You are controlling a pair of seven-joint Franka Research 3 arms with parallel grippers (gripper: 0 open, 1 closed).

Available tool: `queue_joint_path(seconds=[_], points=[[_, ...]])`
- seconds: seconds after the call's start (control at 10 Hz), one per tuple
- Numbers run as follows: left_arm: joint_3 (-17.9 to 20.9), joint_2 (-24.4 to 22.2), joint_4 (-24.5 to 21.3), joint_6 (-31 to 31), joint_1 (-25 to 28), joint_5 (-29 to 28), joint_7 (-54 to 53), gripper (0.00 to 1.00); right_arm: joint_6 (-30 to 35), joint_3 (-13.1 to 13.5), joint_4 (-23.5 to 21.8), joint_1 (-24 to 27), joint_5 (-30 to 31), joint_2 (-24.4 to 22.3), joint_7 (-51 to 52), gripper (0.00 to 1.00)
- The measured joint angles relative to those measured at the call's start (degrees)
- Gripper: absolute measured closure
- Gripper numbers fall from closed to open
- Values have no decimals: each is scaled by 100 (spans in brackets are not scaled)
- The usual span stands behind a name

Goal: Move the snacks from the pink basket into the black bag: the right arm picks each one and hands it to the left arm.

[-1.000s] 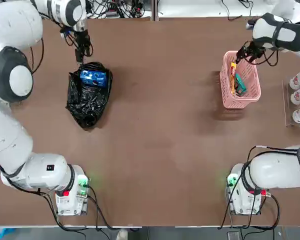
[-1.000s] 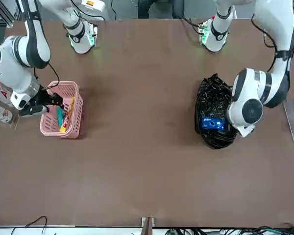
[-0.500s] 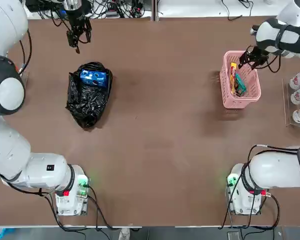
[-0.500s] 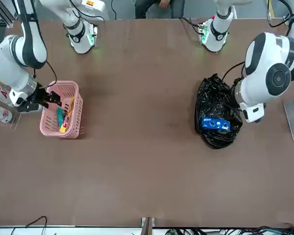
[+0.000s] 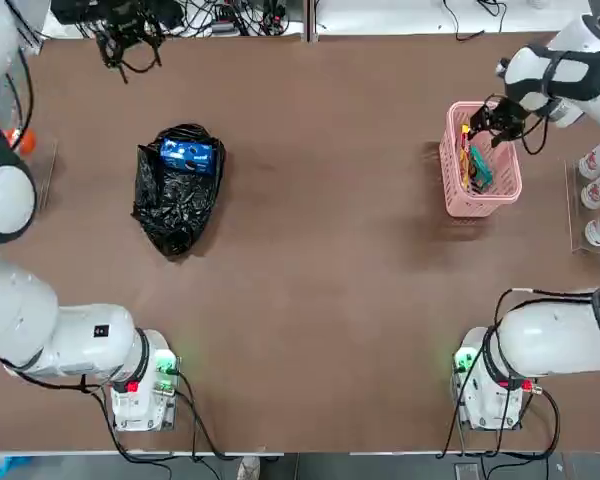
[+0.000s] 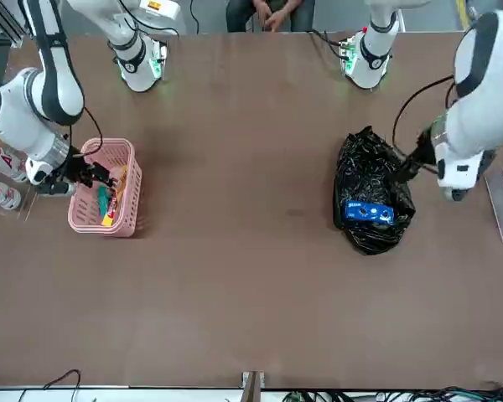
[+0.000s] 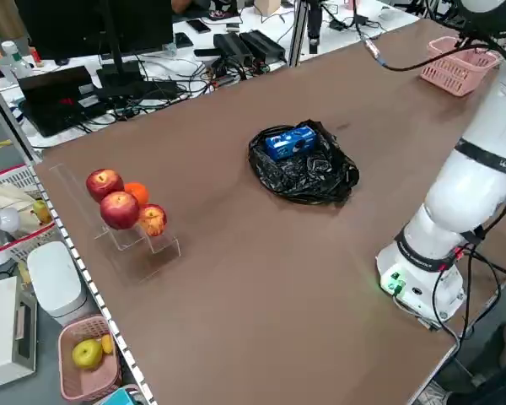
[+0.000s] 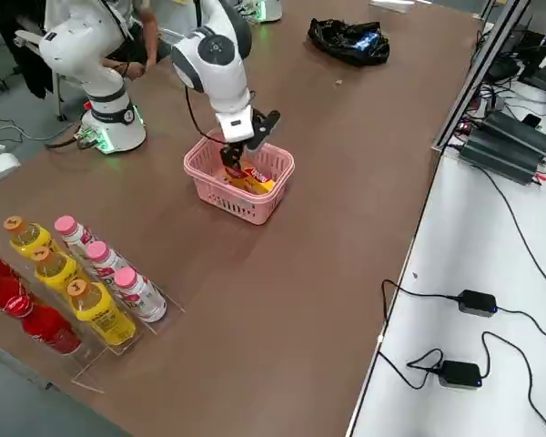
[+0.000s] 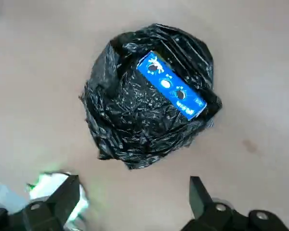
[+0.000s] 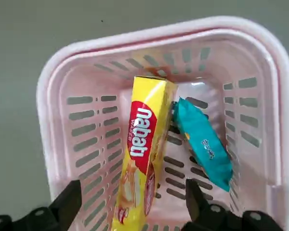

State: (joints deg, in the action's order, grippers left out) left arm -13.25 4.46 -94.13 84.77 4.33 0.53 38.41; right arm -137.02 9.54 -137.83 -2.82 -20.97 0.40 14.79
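While the blue snack (image 5: 187, 155) already sits on the bag (image 5: 175, 200) at left of the top view, the right gripper (image 5: 486, 122) hangs over the far end of the basket (image 5: 480, 195) at upper right, jaws open, nothing held; left gripper (image 5: 125, 40) is at the upper left edge, beyond the bag, empty. Front view: basket at left with the yellow snack (image 6: 114, 199) and teal snack (image 6: 102, 201) side by side inside, right gripper at its rim; bag centre-right, left arm (image 6: 478, 100) at the right edge beside it. Right side view: right gripper just above the basket's contents, bottles (image 8: 82, 282) in a rack lower left. Left wrist view: bag with blue snack in upper centre, open fingers (image 9: 62, 199) clear of it. Right wrist view: yellow snack lies centred between the open fingers (image 10: 70, 202), teal one touching its side. Step, as I read it: second pick, one of three done. Next: go straight down, close on the yellow snack across its narrow side, avoid clipping the teal one or the basket wall, then lift to mid-table for handover.
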Motion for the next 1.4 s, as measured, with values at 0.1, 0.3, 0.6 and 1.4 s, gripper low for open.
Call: queue_joint_path(seconds=[0.1,0.3,0.6,1.4], points=[[9,-106,61,-49,21,1,-716,0,-122,-16,-1,-27,-208,169,2,5],[6,-221,194,104,14,-13,-1325,0,-357,-46,-1,-169,-492,418,-2,7],[123,-214,230,598,-10,-2,-2082,0,-520,-48,1,-190,-512,557,-5,9],[280,-217,263,760,-143,9,-2826,0,-741,-30,78,-148,-1037,975,639,22]])
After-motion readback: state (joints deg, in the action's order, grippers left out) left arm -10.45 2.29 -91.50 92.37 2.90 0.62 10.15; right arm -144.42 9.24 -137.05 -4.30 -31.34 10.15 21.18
